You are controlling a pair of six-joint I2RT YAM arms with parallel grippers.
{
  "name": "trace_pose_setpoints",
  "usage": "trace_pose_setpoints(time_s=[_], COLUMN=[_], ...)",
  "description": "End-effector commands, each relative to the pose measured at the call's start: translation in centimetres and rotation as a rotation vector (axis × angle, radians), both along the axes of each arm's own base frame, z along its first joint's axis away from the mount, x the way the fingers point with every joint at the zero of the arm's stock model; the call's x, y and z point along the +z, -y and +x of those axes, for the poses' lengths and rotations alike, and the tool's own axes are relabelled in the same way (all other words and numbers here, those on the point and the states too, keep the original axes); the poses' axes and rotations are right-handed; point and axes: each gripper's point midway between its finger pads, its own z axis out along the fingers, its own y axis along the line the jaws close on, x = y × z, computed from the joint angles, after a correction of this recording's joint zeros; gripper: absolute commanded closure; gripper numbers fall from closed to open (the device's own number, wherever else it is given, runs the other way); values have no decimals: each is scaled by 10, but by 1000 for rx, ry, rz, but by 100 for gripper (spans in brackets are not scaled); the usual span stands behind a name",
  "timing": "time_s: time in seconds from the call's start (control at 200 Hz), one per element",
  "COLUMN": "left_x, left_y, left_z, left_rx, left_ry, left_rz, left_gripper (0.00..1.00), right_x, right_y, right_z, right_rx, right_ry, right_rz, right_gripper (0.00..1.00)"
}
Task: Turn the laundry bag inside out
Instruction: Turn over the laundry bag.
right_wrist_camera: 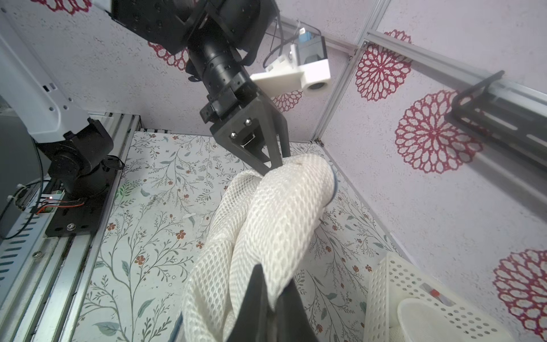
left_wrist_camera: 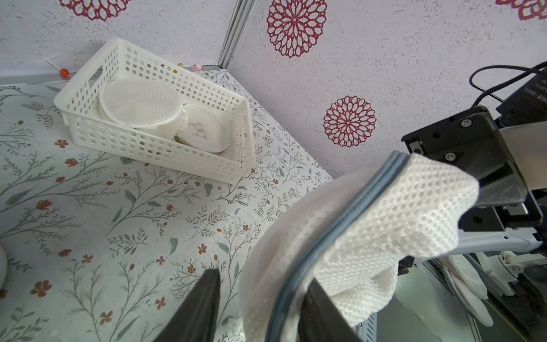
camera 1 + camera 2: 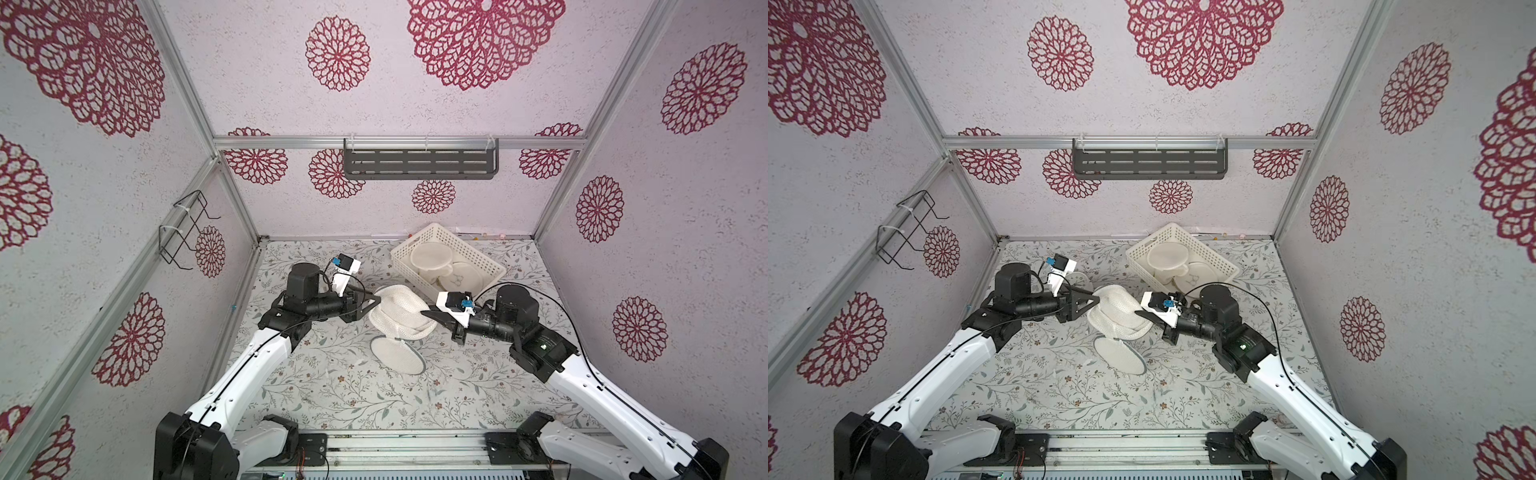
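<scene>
The laundry bag hangs bunched in the air between your two arms, over the middle of the counter. Its round end panel hangs clear of the surface below.

Your right tool is pinched shut on a fold of mesh. Your left tool has its jaws apart around the grey zip rim. One finger stands clear of the cloth, so nothing is clamped on that side.

That is your weak point. Pull now and the rim will likely slide off the other finger, leaving the bag swinging from the right grip alone. Close on too thick a wad and you may trap both layers, which would lock the mouth instead of rolling it over.

In the right wrist view the mesh looks twisted like a rope, so a hard pull apart could tighten that twist. Mind the white basket just behind the bag, because a wide sweep of the right arm could knock it.
</scene>
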Motion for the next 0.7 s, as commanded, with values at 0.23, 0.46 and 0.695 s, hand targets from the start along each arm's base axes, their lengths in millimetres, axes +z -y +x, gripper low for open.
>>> trace_pose_setpoints(time_s=[0.23, 0.46, 0.695], left_x=[28, 42, 48], left_y=[-18, -14, 13], left_z=[-7, -31, -47], left_rx=[97, 76, -68], left_ry=[295, 671, 898], left_rz=[134, 352, 465], left_gripper=[23, 29, 59], right_x=[8, 4, -5], right_y=[3, -7, -10], right_z=[19, 26, 39], right_rx=[-102, -127, -185], right_ry=[-92, -344, -664], right_rz=[44, 131, 126], right_gripper=[100, 100, 100])
